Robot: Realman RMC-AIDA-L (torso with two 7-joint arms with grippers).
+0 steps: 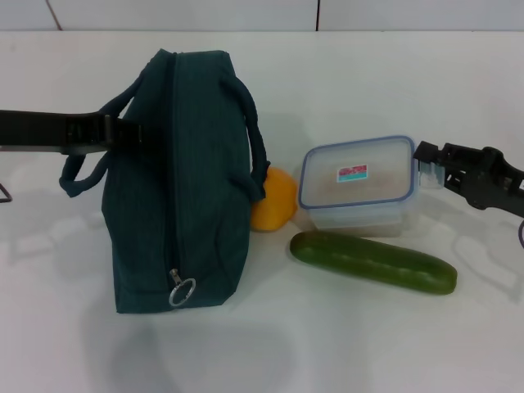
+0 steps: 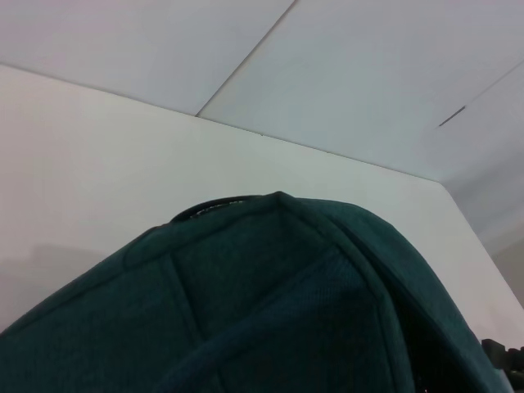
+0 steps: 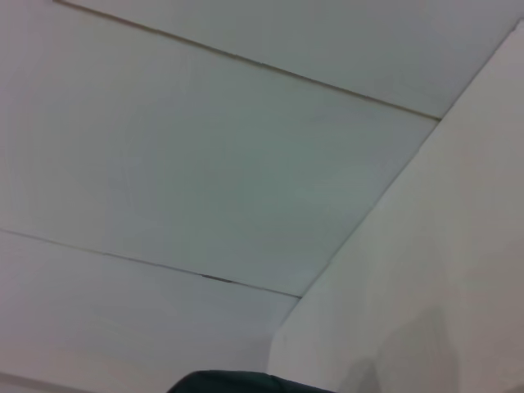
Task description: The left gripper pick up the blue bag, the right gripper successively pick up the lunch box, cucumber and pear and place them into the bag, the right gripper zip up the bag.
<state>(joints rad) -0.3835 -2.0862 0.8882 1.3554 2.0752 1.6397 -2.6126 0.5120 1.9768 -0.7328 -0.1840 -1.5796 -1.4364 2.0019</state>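
The blue bag stands on the white table, left of centre, zipper shut, with its ring pull at the near end. My left gripper reaches in from the left at the bag's left handle. The bag fills the lower part of the left wrist view. The pear sits against the bag's right side. The lunch box lies right of it, and the cucumber lies in front of it. My right gripper is open at the lunch box's right end.
A white wall runs along the table's far edge. The bag's dark top edge shows low in the right wrist view. A thin dark object lies at the left border.
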